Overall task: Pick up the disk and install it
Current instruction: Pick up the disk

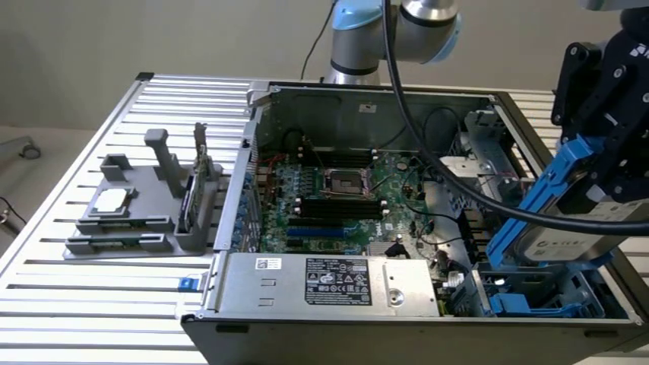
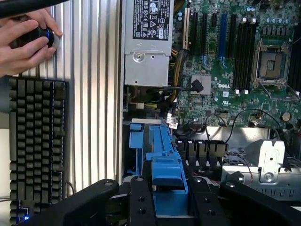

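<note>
On a big ribbed surface [image 1: 91, 304], an open computer case [image 1: 375, 91]. In its near corner, at the exterior view's right, a drive bay [image 1: 537, 304] with blue rails. Just above that bay, tilted with one end down: the disk [image 1: 568, 243], silver with a blue frame, off the surface and not yet in. Probably the lowering step. Best to go slow, line the blue frame up with the bay rails, stay clear of the thick black cable [image 1: 421, 144] close by, and never push hard if stuck. End effector [image 1: 606, 179] about half spread, pinching the disk by its blue frame, black fingers [image 2: 141, 197] on both sides.
</note>
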You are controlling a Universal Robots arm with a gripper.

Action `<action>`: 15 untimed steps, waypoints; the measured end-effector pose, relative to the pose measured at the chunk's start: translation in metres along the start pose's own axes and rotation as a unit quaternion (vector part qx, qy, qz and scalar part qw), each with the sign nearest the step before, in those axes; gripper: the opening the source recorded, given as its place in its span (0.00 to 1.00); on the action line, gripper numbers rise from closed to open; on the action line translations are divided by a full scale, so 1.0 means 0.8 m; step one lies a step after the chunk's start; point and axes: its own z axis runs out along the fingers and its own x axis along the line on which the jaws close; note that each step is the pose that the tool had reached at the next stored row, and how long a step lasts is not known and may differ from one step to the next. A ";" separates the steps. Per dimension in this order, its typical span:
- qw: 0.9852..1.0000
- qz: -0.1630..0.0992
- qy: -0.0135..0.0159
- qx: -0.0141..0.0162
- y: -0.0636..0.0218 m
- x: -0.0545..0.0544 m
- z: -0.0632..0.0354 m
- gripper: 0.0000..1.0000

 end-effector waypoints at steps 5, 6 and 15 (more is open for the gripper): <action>1.000 0.006 0.000 0.000 -0.003 0.000 0.007 0.33; 1.000 0.007 0.000 0.000 -0.003 0.000 0.008 0.33; 1.000 0.013 0.000 0.000 -0.006 0.000 0.016 0.33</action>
